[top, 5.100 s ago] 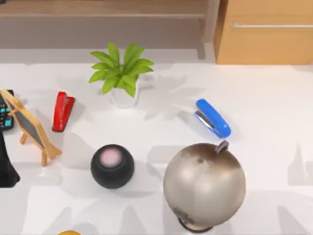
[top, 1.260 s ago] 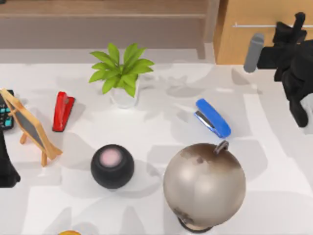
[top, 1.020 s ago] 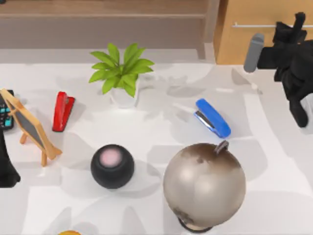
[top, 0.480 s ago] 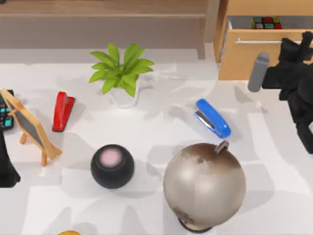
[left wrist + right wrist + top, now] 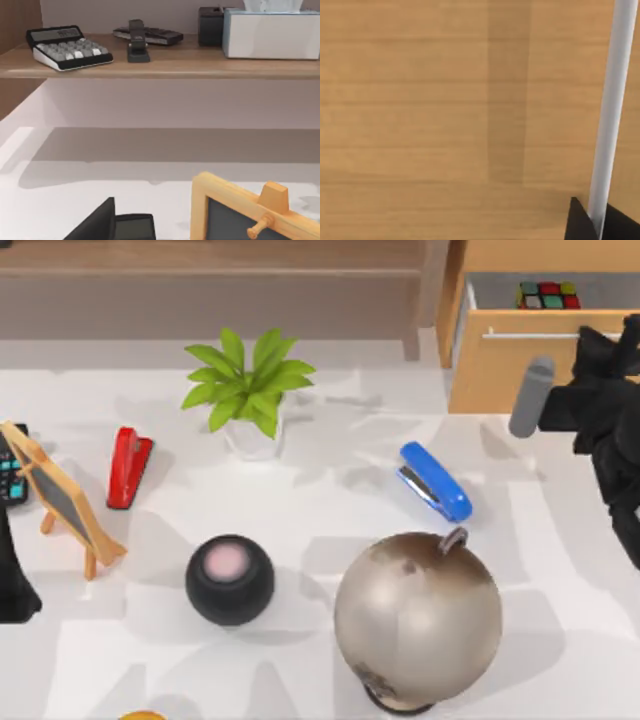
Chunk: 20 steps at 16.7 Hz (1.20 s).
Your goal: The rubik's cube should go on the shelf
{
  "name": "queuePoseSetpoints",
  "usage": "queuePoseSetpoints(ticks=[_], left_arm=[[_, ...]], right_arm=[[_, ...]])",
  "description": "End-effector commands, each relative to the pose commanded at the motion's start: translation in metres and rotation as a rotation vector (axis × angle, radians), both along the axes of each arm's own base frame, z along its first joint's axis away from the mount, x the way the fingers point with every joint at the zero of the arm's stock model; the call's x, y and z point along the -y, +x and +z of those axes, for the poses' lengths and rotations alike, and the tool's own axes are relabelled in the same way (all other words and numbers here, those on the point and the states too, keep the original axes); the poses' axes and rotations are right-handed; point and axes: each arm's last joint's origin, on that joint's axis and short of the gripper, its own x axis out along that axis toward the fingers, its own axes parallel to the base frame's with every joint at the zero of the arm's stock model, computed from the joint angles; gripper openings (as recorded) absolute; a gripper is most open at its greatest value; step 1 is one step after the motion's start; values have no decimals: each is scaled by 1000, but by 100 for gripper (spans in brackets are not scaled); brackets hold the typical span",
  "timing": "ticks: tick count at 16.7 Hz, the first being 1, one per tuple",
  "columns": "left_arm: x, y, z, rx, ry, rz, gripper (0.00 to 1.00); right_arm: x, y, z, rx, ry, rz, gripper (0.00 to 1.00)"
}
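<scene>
The drawer (image 5: 515, 365) at the far right is best drawn out straight by the right gripper (image 5: 610, 340), pinched on its metal handle (image 5: 610, 115), until the rubik's cube (image 5: 546, 294) lying inside is fully exposed for lifting to the shelf (image 5: 210, 272).

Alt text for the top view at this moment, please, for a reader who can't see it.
At the table's back right, the right gripper is at the metal handle of a pulled-out wooden drawer with the rubik's cube inside. The shelf runs along the back left. A globe, blue stapler, plant and red stapler stand on the table.
</scene>
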Motion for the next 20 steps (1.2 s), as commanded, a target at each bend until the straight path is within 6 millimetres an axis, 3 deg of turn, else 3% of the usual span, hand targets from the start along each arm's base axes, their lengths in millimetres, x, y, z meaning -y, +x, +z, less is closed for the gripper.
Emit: queuePoseSetpoints(ticks=[7, 14, 20], left_arm=[[0, 0, 0, 0, 0, 0, 100], [0, 0, 0, 0, 0, 0, 100], [0, 0, 0, 0, 0, 0, 100]], right_arm=[[3, -56, -5, -20, -7, -5, 0], [2, -63, -4, -12, -5, -4, 0], [2, -114, -5, -21, -9, -7, 0]])
